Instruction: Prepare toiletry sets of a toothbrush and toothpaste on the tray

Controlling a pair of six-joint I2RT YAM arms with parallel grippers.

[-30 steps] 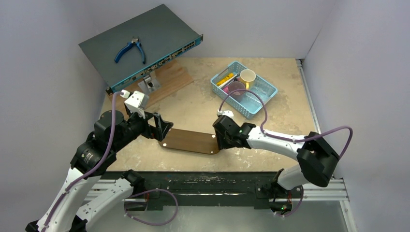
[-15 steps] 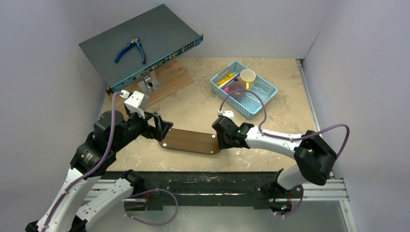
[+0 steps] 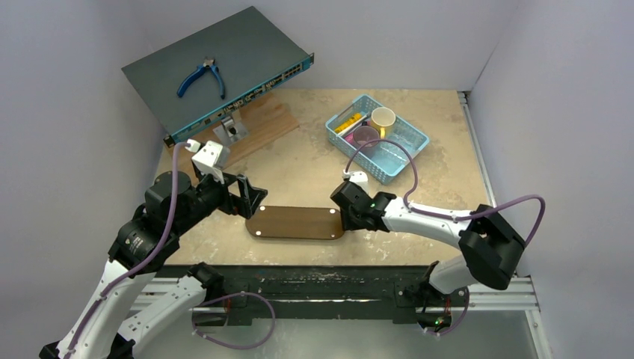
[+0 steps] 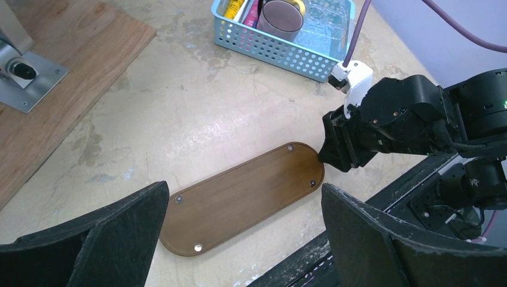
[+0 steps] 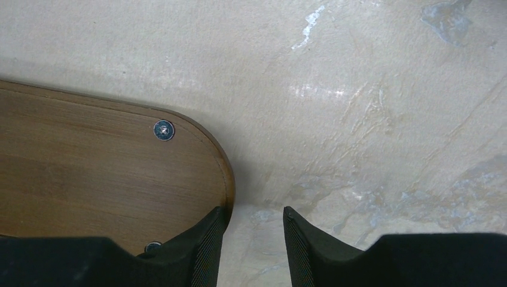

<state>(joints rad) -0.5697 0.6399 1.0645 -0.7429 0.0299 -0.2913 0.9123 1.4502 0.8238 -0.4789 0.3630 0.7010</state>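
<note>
The dark-brown oval tray (image 3: pixel 295 222) lies flat on the table near the front edge, bare on top. It also shows in the left wrist view (image 4: pixel 242 197) and the right wrist view (image 5: pixel 89 173). My right gripper (image 3: pixel 345 217) is low at the tray's right end, jaws slightly apart with only table between them (image 5: pixel 254 210); its left finger (image 5: pixel 203 239) overlaps the tray's rim. My left gripper (image 3: pixel 250 196) hovers wide open and empty above the tray's left end (image 4: pixel 244 186). A yellow-orange toothpaste tube (image 4: pixel 233 7) and a pink one (image 4: pixel 251 12) lie in the blue basket (image 3: pixel 377 137). No toothbrush is discernible.
The basket (image 4: pixel 281 42) also holds a cream mug (image 3: pixel 383 118) and a purple cup (image 3: pixel 365 136). A tilted grey network switch (image 3: pixel 217 67) with blue pliers (image 3: pixel 202 77) stands at the back left, over a wooden board (image 3: pixel 262 123) with a metal bracket (image 3: pixel 232 129).
The tray has turned from a slant to nearly level with the front edge, its right end shifted with my right gripper. The left arm has hardly moved.
</note>
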